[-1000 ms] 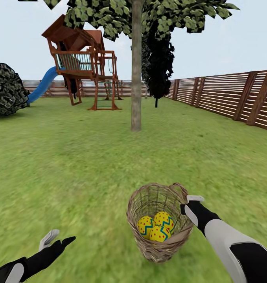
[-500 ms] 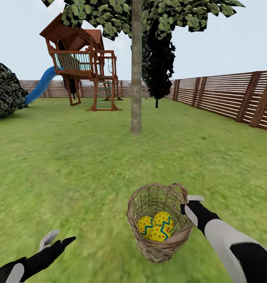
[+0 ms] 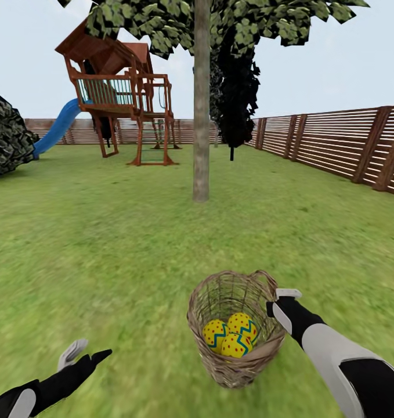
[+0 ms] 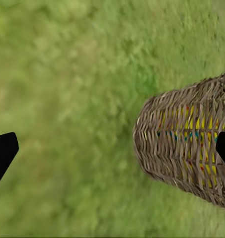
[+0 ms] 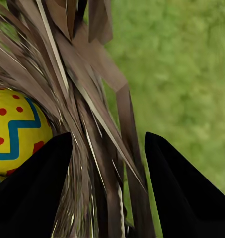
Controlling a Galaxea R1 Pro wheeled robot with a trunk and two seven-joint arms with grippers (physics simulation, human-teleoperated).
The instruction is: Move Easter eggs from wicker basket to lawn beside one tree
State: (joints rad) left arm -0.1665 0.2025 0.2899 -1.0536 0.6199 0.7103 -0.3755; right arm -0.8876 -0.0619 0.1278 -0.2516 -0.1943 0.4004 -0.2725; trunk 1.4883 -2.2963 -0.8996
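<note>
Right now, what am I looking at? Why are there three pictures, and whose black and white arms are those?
Those arms belong to a robot on wheels in a pretend, computer-made garden. The big picture comes from a camera on its head, looking forward and down. The other two come from little cameras near each hand.

The robot's right hand grips the rim of a wicker basket, and the basket seems to be lifted off the lawn. The right wrist camera sees the twigs squeezed between its black fingers. Inside are three Easter eggs, yellow with red dots. The left hand is open and holds nothing; its camera sees the basket from the side.

Ahead stands a tree with a slender trunk. Further off are a playset with a blue slide and a wooden fence.
</note>
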